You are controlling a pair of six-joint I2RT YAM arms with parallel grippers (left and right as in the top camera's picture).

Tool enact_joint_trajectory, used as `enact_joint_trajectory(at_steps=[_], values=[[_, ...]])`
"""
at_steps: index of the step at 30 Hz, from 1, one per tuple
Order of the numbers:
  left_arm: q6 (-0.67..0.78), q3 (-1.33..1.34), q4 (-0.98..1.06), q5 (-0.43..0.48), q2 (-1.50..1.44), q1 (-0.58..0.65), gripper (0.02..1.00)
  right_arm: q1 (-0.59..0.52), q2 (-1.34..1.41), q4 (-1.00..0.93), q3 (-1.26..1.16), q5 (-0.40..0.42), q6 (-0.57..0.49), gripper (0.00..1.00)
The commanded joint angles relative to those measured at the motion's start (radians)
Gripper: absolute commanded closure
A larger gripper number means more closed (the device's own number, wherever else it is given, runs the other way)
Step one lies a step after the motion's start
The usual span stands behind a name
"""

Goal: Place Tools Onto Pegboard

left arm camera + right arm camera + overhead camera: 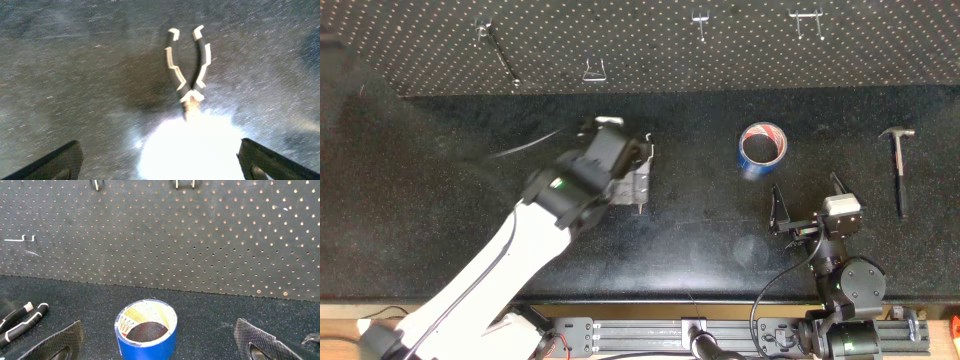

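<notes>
**Surface and surroundings.** The work surface (440, 200) is a black, slightly speckled mat. A black pegboard (200, 240) stands along its far edge. Metal hooks (700, 22) are fitted across the pegboard. A bright patch of glare lies on the surface directly below the left wrist camera.

**Arm pose.**
- The left arm (510, 250) reaches from its base at the near left diagonally toward the middle of the surface. The left hand (160, 162) hangs above the pliers. Its fingers (55, 162) are spread wide and hold nothing.
- The right arm (850, 280) is folded close to its base at the near right. The right hand (807, 195) faces the pegboard, on the near side of the tape roll. Its fingers are also spread wide, and it holds nothing.

**Task items.**
- Pliers (187, 65): lying flat on the surface near its middle, to the left of the tape roll. The handles are black with white trim and are splayed apart. The jaw end runs into the glare and cannot be made out.
- Tape roll (146, 327): blue, standing on its flat side right of centre, with its core opening facing up.
- Hammer (898, 165): lying flat at the far right, well apart from the tape roll. Its head points toward the pegboard and its dark handle runs toward the near edge.
</notes>
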Motion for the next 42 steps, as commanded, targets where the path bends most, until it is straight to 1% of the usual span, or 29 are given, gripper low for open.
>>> enact_joint_trajectory(at_steps=[1,2,4,6,7,8,11,13,17,23,26,31,37,42], values=[[-0.145,0.312,-0.154,0.064,0.278,-0.021,0.023,-0.005,-0.006,-0.005,-0.004,-0.002,-0.006,0.014],[-0.145,0.372,-0.153,0.110,0.365,-0.020,0.023,-0.005,-0.006,-0.005,-0.004,-0.002,-0.006,0.014],[-0.145,0.404,-0.151,0.127,0.455,-0.013,0.023,-0.005,-0.006,-0.005,-0.004,-0.002,-0.006,0.014],[-0.144,0.405,-0.146,0.188,0.526,0.027,0.023,-0.005,-0.006,-0.005,-0.004,-0.002,-0.006,0.014],[-0.144,0.405,-0.146,0.200,0.552,0.051,0.020,-0.005,-0.006,-0.005,-0.004,-0.002,-0.006,0.014],[-0.143,0.405,-0.146,0.199,0.563,0.068,0.023,-0.005,-0.006,-0.005,-0.004,-0.002,-0.006,0.014],[-0.075,0.405,-0.097,0.184,0.583,0.110,0.023,-0.005,-0.006,-0.005,-0.004,-0.002,-0.006,0.014],[-0.072,0.405,-0.060,0.181,0.598,0.123,0.023,-0.005,-0.006,-0.005,-0.004,-0.002,-0.006,0.014],[-0.072,0.405,-0.027,0.210,0.651,0.124,0.023,-0.005,-0.006,-0.005,-0.004,-0.002,-0.006,0.016],[-0.035,0.405,0.005,0.212,0.689,0.124,0.023,-0.005,-0.007,-0.005,-0.004,-0.002,-0.006,0.014],[0.007,0.405,0.022,0.245,0.710,0.125,0.023,-0.005,-0.007,-0.005,-0.004,-0.002,-0.006,0.014],[0.007,0.405,0.021,0.253,0.711,0.168,0.020,-0.005,-0.006,-0.005,-0.004,-0.002,-0.006,0.014],[0.011,0.404,0.025,0.253,0.718,0.169,0.023,-0.005,-0.007,-0.005,-0.004,-0.002,-0.006,0.014],[0.048,0.404,0.025,0.248,0.718,0.169,0.023,-0.005,-0.006,-0.005,-0.004,-0.002,-0.006,0.014]])
